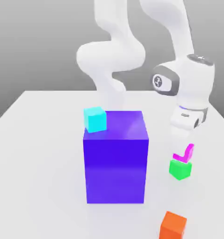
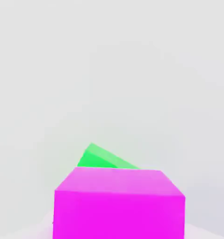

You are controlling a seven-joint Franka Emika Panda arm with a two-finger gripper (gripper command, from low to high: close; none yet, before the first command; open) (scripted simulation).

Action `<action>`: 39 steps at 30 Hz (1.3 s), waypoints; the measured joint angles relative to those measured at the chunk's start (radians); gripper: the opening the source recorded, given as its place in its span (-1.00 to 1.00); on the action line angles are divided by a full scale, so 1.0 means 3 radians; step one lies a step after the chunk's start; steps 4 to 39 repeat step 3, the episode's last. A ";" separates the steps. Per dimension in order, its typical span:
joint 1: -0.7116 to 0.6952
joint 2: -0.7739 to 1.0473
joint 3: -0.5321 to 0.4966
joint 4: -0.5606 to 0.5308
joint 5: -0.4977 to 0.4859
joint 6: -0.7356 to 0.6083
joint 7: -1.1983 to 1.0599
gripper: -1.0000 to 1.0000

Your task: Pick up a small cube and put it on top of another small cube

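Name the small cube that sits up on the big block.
The cyan cube: it rests on the big blue-purple block's top corner. The green and orange cubes sit on the table, with the magenta one just above the green.

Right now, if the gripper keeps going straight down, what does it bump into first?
Probably the green cube. The gripper points down with the pink cube at its tip, just above the green one. The pink cube would likely land on it first, though depth is hard to judge.

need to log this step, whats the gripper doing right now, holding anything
gripper: fingers hidden, so open or shut cannot be told; the magenta cube sits right under it, just above the green cube.
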 joint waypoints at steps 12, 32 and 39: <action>0.0010 0.0131 -0.0054 -0.0003 -0.0180 0.0118 0.0125 1.00; 0.0010 0.0131 -0.0054 -0.0003 -0.0180 0.0118 0.0125 1.00; 0.0010 0.0131 -0.0054 -0.0003 -0.0180 0.0118 0.0125 1.00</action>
